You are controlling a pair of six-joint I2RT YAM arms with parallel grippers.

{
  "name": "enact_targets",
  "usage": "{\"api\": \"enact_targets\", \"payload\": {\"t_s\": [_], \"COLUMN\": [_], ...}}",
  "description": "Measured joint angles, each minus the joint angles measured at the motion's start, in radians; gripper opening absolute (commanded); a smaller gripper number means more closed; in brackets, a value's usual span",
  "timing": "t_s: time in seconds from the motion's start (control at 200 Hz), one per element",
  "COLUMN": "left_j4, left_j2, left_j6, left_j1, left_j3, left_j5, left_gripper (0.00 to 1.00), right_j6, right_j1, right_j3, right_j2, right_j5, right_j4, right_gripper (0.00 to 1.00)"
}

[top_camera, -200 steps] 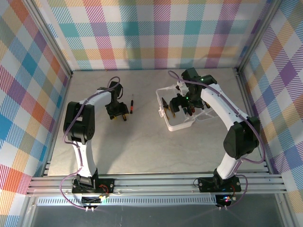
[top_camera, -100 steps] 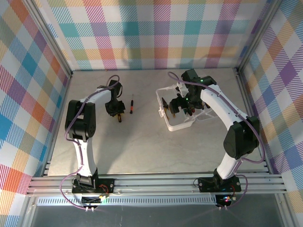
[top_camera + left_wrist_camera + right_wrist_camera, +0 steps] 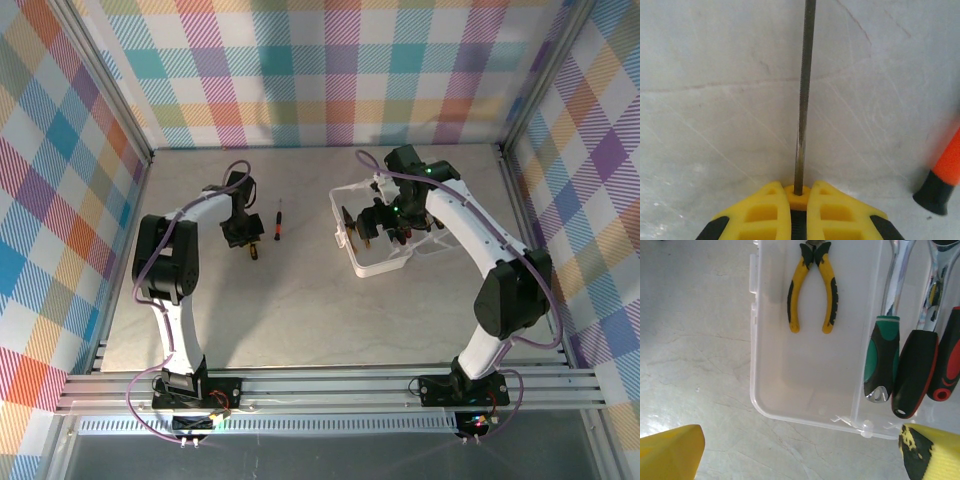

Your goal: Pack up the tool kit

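Note:
My left gripper (image 3: pixel 799 192) is shut on a yellow-and-black-handled tool; its thin metal shaft (image 3: pixel 804 95) points away over the table. In the top view this left gripper (image 3: pixel 245 238) sits left of centre. A red-and-black screwdriver (image 3: pixel 280 220) lies just to its right, and its handle end (image 3: pixel 941 175) also appears in the left wrist view. The translucent case (image 3: pixel 372 262) lies open at the right. My right gripper (image 3: pixel 800 455) hangs open above the case's near rim (image 3: pixel 754 350), holding nothing. Inside lie yellow pliers (image 3: pixel 812 287), a green-handled tool (image 3: pixel 881 357) and black-and-red handles (image 3: pixel 916 372).
The case's lid (image 3: pixel 430 243) lies flat to the right of the tray. Plaid walls with metal posts (image 3: pixel 512 160) enclose the table, and a rail (image 3: pixel 330 388) runs along the near edge. Bare tabletop (image 3: pixel 300 310) stretches between the arms.
The left gripper's fingers have closed from spread wide onto the yellow-handled tool. The right arm has stayed over the case.

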Motion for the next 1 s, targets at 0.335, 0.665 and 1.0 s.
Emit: {"api": "enact_targets", "payload": {"t_s": [0.335,0.665,1.0], "left_j4": [0.0,0.138,0.154], "left_j2": [-0.26,-0.343,-0.354], "left_j6": [-0.014,-0.127,-0.167], "left_j1": [-0.083,-0.239,-0.249], "left_j3": [0.042,0.129,0.118], "left_j5": [0.321,0.484,0.495], "left_gripper": [0.0,0.0,0.0], "right_j6": [0.053,0.166,0.223], "right_j1": [0.01,0.124,0.145], "right_j3": [-0.051,-0.068,-0.068], "right_j2": [-0.084,-0.106,-0.057], "right_j5": [-0.195,-0.327,-0.34], "right_j4": [0.112,0.335,0.425], "right_gripper": [0.99,0.8,0.67]}}
